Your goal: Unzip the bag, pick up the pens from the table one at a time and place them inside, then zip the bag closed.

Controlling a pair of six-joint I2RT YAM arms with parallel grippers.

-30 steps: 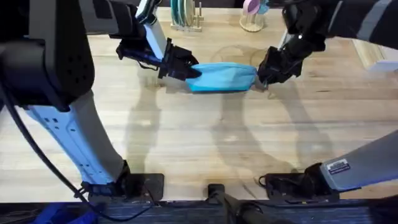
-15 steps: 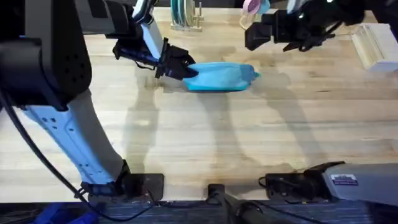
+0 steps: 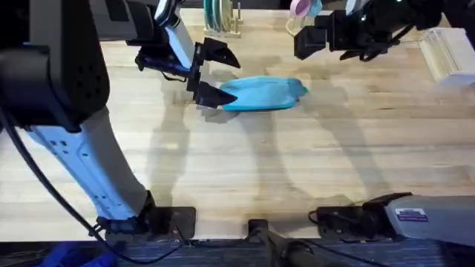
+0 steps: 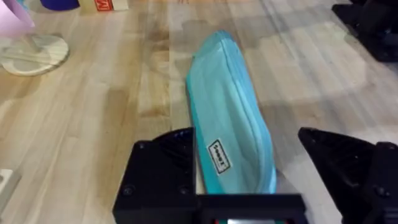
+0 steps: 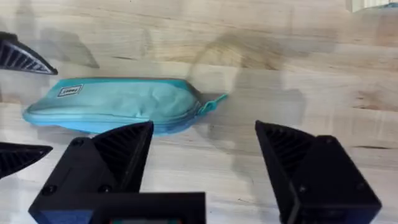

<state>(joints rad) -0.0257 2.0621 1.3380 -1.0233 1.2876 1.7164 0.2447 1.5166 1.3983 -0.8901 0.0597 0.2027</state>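
Observation:
The light-blue bag [image 3: 266, 93] lies lengthwise on the wooden table [image 3: 245, 163], its zipper shut as far as I can see. My left gripper [image 3: 228, 80] stands open around the bag's left end, one finger on each side; in the left wrist view the bag [image 4: 231, 121] runs away from between the fingers [image 4: 163, 171]. My right gripper [image 3: 306, 41] hangs open above the table behind the bag's right end. In the right wrist view the bag [image 5: 118, 101] and its zipper pull [image 5: 212, 102] lie below my right gripper [image 5: 205, 162]. The pens are out of view.
A rack with plates [image 3: 220, 18] and a wooden stand with a pink top [image 3: 300, 21] stand at the table's back edge. A white box [image 3: 447, 55] lies at the far right. The table's front half is bare wood.
The left gripper has opened and let go of the bag's left end. The right gripper rose from the bag's right end toward the back, then stayed there.

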